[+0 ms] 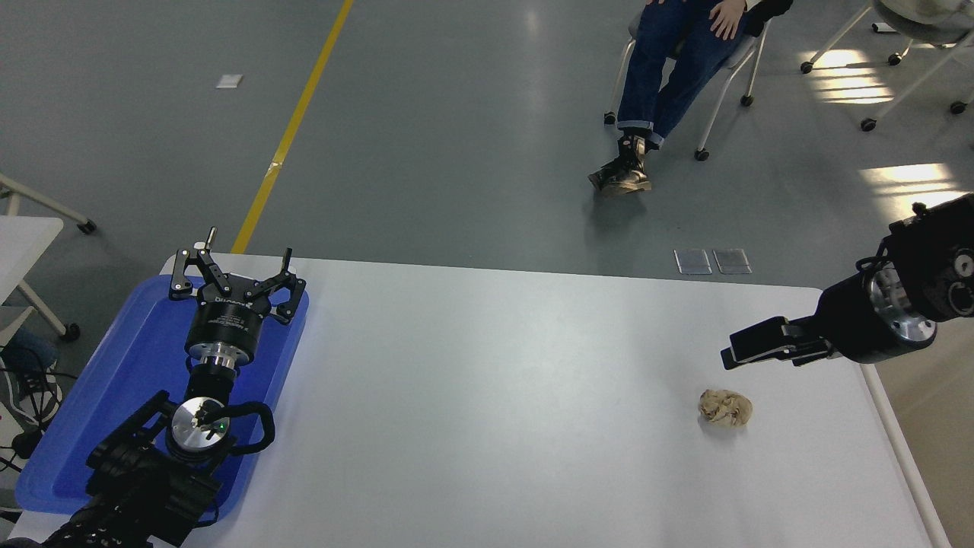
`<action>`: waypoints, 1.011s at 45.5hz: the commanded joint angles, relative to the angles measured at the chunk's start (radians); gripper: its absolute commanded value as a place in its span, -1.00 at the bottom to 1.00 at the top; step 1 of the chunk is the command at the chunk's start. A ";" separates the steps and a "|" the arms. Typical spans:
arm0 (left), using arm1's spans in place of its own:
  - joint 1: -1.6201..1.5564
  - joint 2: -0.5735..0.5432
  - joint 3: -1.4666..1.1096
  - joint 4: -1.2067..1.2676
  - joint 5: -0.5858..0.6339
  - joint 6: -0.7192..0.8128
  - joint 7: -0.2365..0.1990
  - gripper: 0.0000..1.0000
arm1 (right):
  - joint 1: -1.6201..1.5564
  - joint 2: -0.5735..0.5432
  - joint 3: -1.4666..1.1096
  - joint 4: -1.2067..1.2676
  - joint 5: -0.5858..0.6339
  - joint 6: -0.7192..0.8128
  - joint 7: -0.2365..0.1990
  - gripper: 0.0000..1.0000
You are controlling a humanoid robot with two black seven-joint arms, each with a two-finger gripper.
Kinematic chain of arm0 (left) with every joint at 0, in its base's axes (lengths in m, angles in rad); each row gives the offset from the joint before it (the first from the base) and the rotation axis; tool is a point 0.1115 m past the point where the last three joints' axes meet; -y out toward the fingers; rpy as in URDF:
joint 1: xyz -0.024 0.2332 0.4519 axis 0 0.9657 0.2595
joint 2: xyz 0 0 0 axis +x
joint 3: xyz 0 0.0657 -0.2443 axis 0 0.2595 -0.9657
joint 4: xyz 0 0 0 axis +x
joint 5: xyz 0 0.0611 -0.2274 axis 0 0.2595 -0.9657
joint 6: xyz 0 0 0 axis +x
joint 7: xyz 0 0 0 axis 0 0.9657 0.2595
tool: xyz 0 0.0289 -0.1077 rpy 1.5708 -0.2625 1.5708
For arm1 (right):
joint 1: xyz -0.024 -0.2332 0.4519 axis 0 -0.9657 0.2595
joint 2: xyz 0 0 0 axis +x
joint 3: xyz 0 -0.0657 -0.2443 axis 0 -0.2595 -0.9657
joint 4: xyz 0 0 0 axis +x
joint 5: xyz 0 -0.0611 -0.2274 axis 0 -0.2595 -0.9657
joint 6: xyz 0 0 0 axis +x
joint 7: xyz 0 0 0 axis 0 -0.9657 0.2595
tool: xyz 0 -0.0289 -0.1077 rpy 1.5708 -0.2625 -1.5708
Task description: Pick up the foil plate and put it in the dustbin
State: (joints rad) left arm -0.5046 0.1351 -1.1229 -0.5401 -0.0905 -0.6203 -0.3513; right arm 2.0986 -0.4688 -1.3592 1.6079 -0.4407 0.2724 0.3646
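Right gripper (742,352) of mine sits at 3 o'clock, empty, fingers wide open, pointing toward 9, just up from a crumpled paper ball (725,407). No foil plate anywhere on the table (494,396), so no bearing or axis to give. Dustbin (924,457) only peeks in around 4. Left gripper (232,270) parked at 8, spread wide over the blue tray (122,380).

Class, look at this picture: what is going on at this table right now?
The right gripper reaches in from the right edge above the white table, holding nothing, just beyond a crumpled beige paper ball. The left gripper sits parked, open, over a blue tray. No foil plate is visible. A person sits beyond.
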 commanded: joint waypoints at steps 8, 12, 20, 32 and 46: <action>0.000 0.000 0.000 0.000 0.000 0.001 0.000 1.00 | 0.215 0.032 0.022 0.106 0.141 0.243 -0.053 1.00; 0.000 0.000 0.000 0.000 0.000 0.001 0.000 1.00 | 0.277 0.032 0.026 0.113 0.175 0.362 -0.052 1.00; 0.000 0.000 0.000 0.000 0.000 -0.001 0.000 1.00 | 0.343 0.039 0.077 0.115 0.181 0.481 -0.052 1.00; -0.002 0.000 0.000 0.000 0.000 -0.001 0.000 1.00 | 0.348 0.088 0.081 0.110 0.188 0.513 -0.047 1.00; 0.000 0.000 0.000 0.000 0.000 0.001 0.002 1.00 | 0.342 0.139 0.089 0.098 0.350 0.504 -0.047 1.00</action>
State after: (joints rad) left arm -0.5058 0.1350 -1.1226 -0.5399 -0.0905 -0.6206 -0.3503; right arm 2.4374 -0.3730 -1.2795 1.7132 -0.1788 0.7690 0.3175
